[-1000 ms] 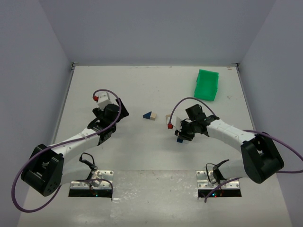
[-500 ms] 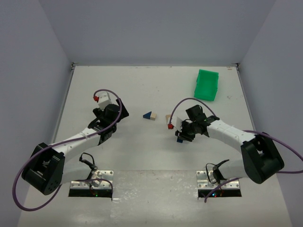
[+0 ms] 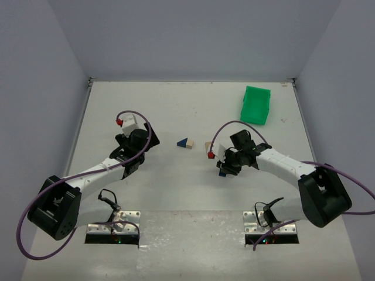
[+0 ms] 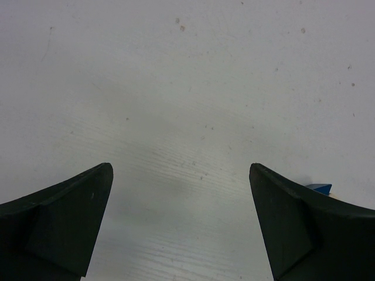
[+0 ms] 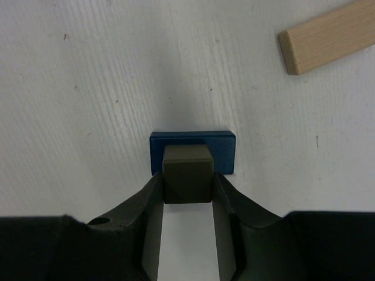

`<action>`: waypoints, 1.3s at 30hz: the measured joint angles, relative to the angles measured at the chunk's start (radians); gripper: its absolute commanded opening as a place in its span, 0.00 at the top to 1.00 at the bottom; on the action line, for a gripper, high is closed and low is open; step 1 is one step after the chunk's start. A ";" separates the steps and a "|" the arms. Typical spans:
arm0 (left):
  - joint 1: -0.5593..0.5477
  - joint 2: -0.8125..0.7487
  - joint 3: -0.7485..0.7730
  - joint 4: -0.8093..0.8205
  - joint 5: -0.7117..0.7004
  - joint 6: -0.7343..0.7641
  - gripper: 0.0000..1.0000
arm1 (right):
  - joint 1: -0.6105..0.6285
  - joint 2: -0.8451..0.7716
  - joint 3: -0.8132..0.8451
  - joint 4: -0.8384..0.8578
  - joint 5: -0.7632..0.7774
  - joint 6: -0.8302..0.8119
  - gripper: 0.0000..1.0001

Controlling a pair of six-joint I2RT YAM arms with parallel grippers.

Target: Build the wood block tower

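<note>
Plain white table [image 3: 176, 105], grey walls on three sides, and a green bin [image 3: 256, 104] parked at the far right that isn't involved so far.

The wood block tower [image 3: 223, 172] is barely started, as far as can be judged. Its spot is right of the middle of the table, where a flat blue block [image 5: 193, 140] is laid down as the base. A small olive-looking block [image 5: 187, 172] is pinched between the fingers of the right gripper [image 5: 187, 184] and is held right over that blue base. Whether it is already touching down or only hovering can't be told from the wrist view.

The rest is scattered loose. A tan plank [image 5: 328, 35] is lying just beyond the base, apart from it. Further left, near the centre, a blue wedge [image 3: 183, 142] is sitting against a pale block [image 3: 189, 145].

The left gripper [image 4: 181, 175] is spread wide over bare table on the left side, with nothing held.

So roughly one placement is in hand, and the plank, pale block and wedge cap are left to be stacked.
</note>
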 measured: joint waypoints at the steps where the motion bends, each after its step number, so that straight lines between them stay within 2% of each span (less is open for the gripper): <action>1: 0.000 0.000 0.000 0.000 0.000 0.000 0.00 | 0.000 0.000 0.000 0.000 0.000 0.003 0.65; 27: 0.000 0.003 0.000 0.000 0.003 0.000 0.00 | 0.000 0.000 -0.008 0.030 0.001 0.026 0.63; 39: 0.000 0.003 0.000 0.000 0.003 0.000 0.00 | 0.000 0.000 -0.018 0.039 0.010 0.031 0.50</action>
